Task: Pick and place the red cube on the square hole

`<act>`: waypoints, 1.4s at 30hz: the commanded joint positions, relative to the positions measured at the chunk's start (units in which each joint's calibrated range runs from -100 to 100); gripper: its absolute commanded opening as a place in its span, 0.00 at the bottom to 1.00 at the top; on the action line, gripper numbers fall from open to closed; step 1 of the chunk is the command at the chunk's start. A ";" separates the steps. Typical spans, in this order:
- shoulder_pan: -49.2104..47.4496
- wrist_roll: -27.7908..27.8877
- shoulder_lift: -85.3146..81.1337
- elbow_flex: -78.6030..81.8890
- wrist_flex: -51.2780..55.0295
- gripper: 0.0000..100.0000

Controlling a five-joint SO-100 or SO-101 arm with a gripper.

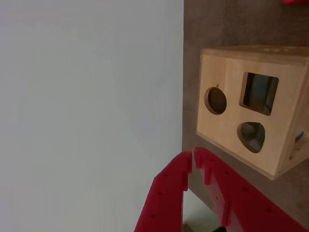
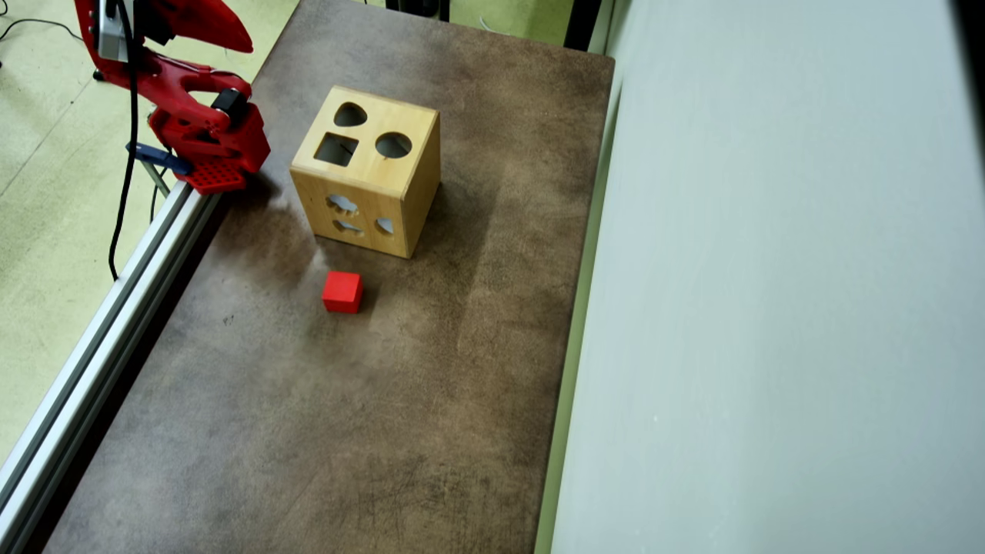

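The red cube (image 2: 342,292) lies on the brown table, just in front of the light wooden box (image 2: 365,169) and apart from it. In the wrist view only a red sliver of the cube (image 1: 295,2) shows at the top edge. The square hole (image 2: 336,148) is in the box's top face, beside a round and a heart-like cut-out; the wrist view shows the square hole (image 1: 259,93) too. My red gripper (image 1: 192,157) is shut, its tips touching with nothing between them. In the overhead view the gripper (image 2: 245,45) hangs at the far left corner, well away from the cube.
A pale wall (image 2: 769,269) runs along the table's right side in the overhead view. An aluminium rail (image 2: 115,308) lines the left edge, with the arm's base (image 2: 208,146) clamped at its far end. Bare table surface (image 2: 346,431) stretches toward the near end.
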 commanded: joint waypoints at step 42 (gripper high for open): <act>17.67 26.08 72.10 -21.53 -0.31 0.01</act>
